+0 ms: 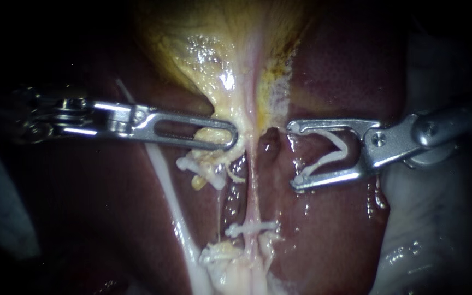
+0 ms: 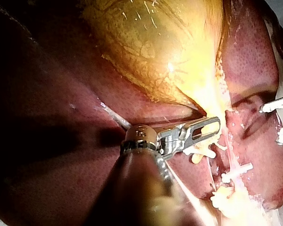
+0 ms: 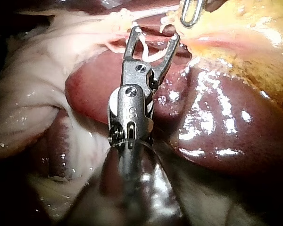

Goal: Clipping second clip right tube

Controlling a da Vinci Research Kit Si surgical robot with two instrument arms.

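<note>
Tube: thin pale-pink right tube (image 1: 252,188) runs down over dark red liver (image 1: 334,229), just ahead of right instrument (image 1: 296,155), not in its jaws. Prob. soft, slick, tears easy; bite it square, above small white seated clip (image 1: 251,226). Right jaws spread wide w/ curved white plastic clip (image 1: 331,153) loaded between them. Left instrument (image 1: 228,136) jaws clamped on yellow fatty tissue (image 1: 219,109). Left wrist view catches only the right jaw tips; endoscope shows the whole loaded jaws.

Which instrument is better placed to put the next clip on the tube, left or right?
Right. The right instrument carries a white clip in its jaws, facing the tube; the left instrument is shut on yellowish tissue.
</note>
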